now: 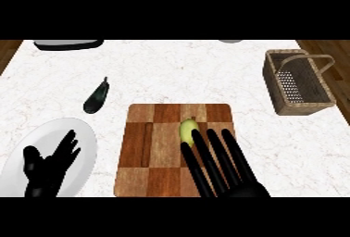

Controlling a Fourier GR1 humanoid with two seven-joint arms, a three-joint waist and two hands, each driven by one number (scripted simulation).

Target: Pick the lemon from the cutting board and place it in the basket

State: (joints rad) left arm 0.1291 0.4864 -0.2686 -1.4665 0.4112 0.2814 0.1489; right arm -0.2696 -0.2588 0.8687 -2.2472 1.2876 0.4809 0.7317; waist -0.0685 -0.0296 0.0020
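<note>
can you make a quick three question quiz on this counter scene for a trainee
1. True or false: the lemon is already in the basket.
2. Which hand reaches over the cutting board? A) left hand B) right hand C) both
3. What dark vegetable lies on the counter left of the board?

Key
1. False: it lies on the cutting board, at the fingertips of the right hand, whose fingers are straight.
2. B: the left hand rests open over the white plate.
3. The eggplant.
</note>
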